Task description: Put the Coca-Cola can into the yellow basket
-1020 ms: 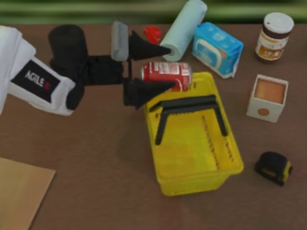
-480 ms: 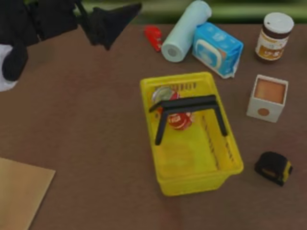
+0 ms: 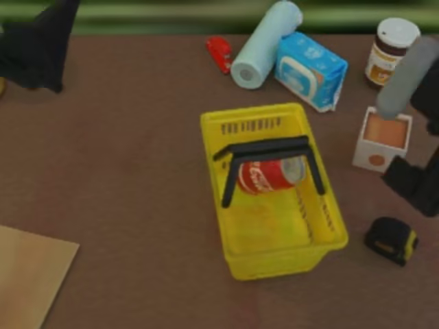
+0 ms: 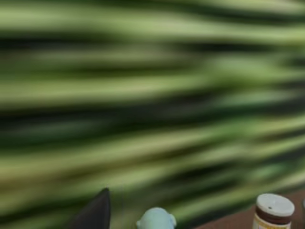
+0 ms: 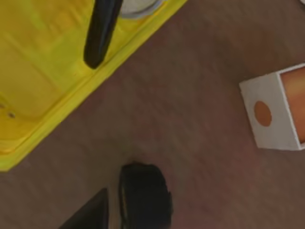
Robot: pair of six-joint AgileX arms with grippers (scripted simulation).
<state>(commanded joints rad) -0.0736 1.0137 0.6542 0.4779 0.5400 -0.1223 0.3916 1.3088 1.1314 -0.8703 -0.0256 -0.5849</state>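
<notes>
The red Coca-Cola can (image 3: 264, 176) lies on its side inside the yellow basket (image 3: 274, 264), under the black handles (image 3: 267, 149), with its silver top toward the right. My left gripper (image 3: 41, 51) hangs high at the table's far left corner, open and holding nothing. One left fingertip (image 4: 95, 214) shows in the left wrist view. My right gripper (image 3: 405, 147) hovers open at the right edge, over the white box and beside the basket. The right wrist view shows the basket's corner (image 5: 43, 86) and one fingertip (image 5: 90, 214).
Along the back stand a small flat red object (image 3: 219, 51), a pale blue paper roll (image 3: 264, 41), a blue wipes pack (image 3: 310, 68) and a brown jar (image 3: 392, 51). A white box (image 3: 384, 140) and a black tape measure (image 3: 391, 240) sit right of the basket. A tan board (image 3: 31, 274) lies front left.
My left gripper let go of the can over the basket and drew back to the far left corner. The can dropped in and rolled onto its side. My right arm has come in from the right.
</notes>
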